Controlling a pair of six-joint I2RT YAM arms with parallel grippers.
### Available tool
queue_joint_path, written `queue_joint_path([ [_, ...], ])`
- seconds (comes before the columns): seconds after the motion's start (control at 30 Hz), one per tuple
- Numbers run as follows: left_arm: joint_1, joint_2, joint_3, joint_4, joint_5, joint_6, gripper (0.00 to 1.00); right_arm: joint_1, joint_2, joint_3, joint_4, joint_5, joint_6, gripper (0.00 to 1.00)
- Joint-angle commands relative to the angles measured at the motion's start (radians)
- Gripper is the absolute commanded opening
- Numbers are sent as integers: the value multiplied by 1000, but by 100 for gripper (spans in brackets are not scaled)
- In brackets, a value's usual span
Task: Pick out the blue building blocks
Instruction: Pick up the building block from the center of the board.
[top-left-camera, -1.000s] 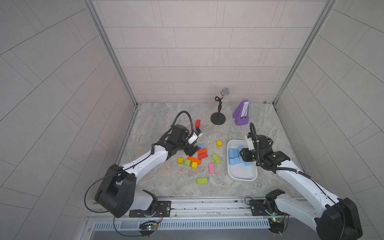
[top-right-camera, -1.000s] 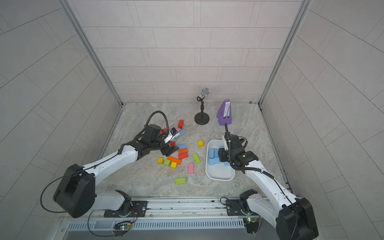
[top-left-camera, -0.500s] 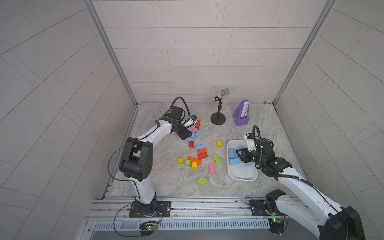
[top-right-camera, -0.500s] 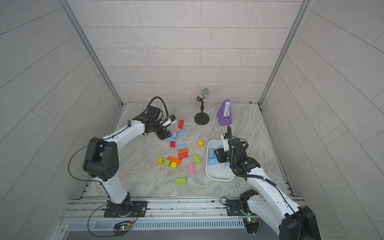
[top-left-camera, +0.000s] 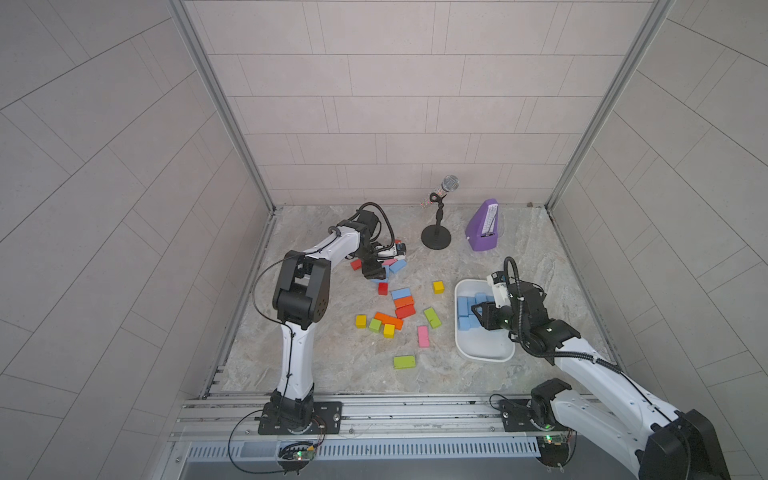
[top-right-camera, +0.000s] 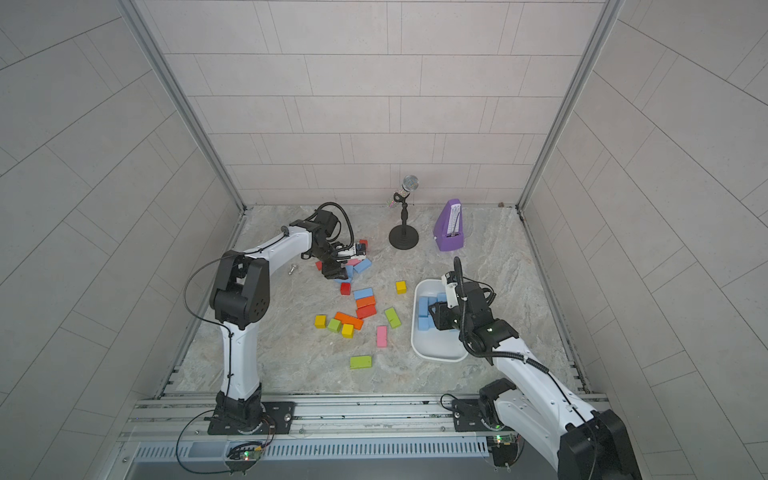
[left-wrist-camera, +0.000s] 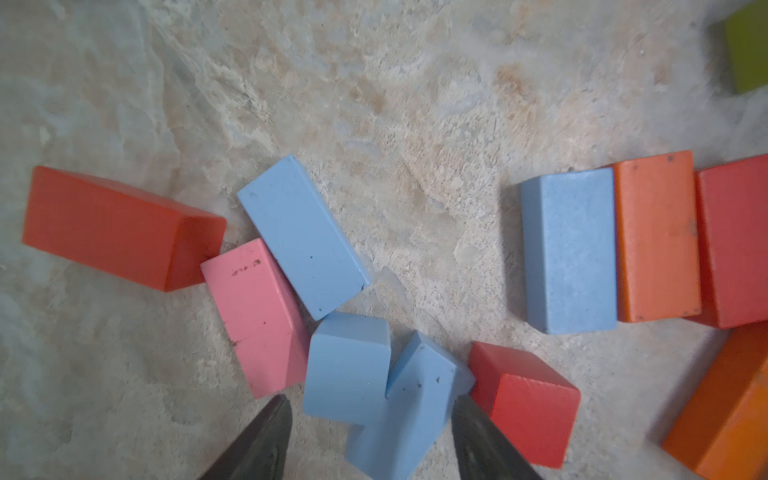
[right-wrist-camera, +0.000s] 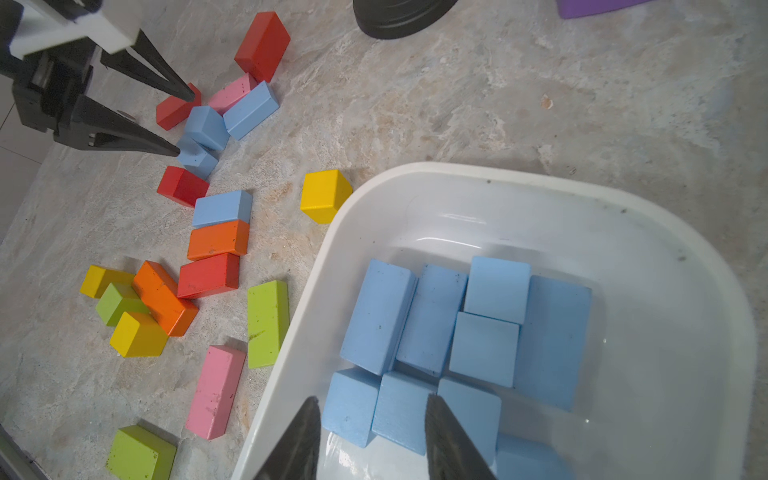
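Two small blue building blocks lie touching each other on the stone table. My left gripper is open and straddles them, with one fingertip at the nearer block. Two oblong blue blocks lie close by. Several blue blocks lie in the white tray. My right gripper hangs open over the tray's blocks, holding nothing. Both top views show the left gripper at the back cluster and the right gripper above the tray.
Red, orange, yellow, green and pink blocks are scattered mid-table, and a red cube sits right beside one left fingertip. A microphone stand and a purple metronome stand at the back. A small screw lies at the left.
The left arm has reared up and its gripper has shifted to the back cluster of blocks, with its jaws narrowing. The right gripper has stayed over the tray, barely moving.
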Motion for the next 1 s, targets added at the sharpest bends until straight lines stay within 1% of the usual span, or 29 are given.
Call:
queue_joint_path([
  [0.0,-9,24,34,-55,2,70,66,-2,-3,-10,27,2,0,43],
  [0.03,-10,33,40,-56,1,67,65,-2,1,-11,29,1,0,43],
  [0.13,-13,46,47,-55,14,62,58,-2,9,-13,32,-1,3,40],
  [0.33,-26,63,51,-47,13,67,53,-2,15,-8,37,-5,11,36],
  [0.53,-26,69,55,-50,-8,61,30,-2,1,-8,32,4,12,34],
  [0.63,-26,52,52,-61,-27,60,23,-2,5,-9,31,19,11,34],
  [0.8,-27,-35,-12,-65,5,58,20,-2,19,10,38,-19,29,35],
  [0.9,-26,-126,-90,-40,44,34,19,0,25,17,71,-72,66,36],
  [0.97,-26,-203,-162,-9,72,10,19,8,36,15,117,-117,105,39],
])
